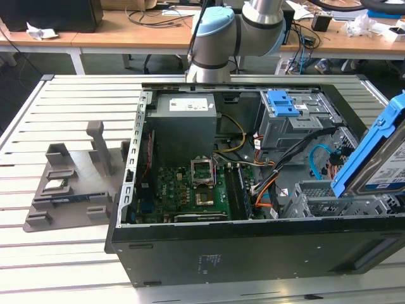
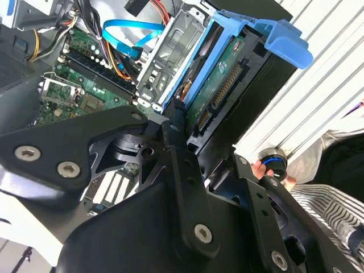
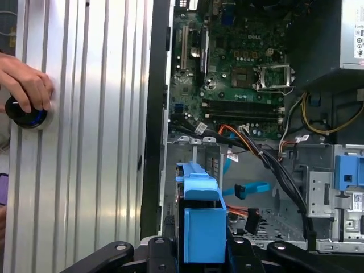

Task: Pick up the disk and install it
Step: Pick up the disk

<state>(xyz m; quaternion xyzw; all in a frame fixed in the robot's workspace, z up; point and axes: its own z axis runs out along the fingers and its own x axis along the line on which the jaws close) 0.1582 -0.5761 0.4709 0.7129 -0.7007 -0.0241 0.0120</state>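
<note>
The disk (image 1: 380, 158), silver with blue rails, hangs tilted on edge above the open computer case (image 1: 253, 253), at the exterior view's right. In the second wrist view the disk (image 2: 227, 85) shows its green board and connector, and my gripper (image 2: 199, 142) is shut on its end. The first wrist view shows the disk's blue rail (image 3: 202, 227) between the black fingers of the gripper (image 3: 202, 259). It sits directly over the grey empty drive bay (image 3: 193, 165) inside the case, apart from it.
A blue-tabbed drive cage (image 1: 285, 104) stands at the case's back, with the motherboard (image 1: 190, 183) and loose cables (image 1: 272, 174) beside the bay. A grey slotted stand (image 1: 69, 183) lies on the slatted table. A person's hand (image 3: 25, 85) rests on a black knob beside the case.
</note>
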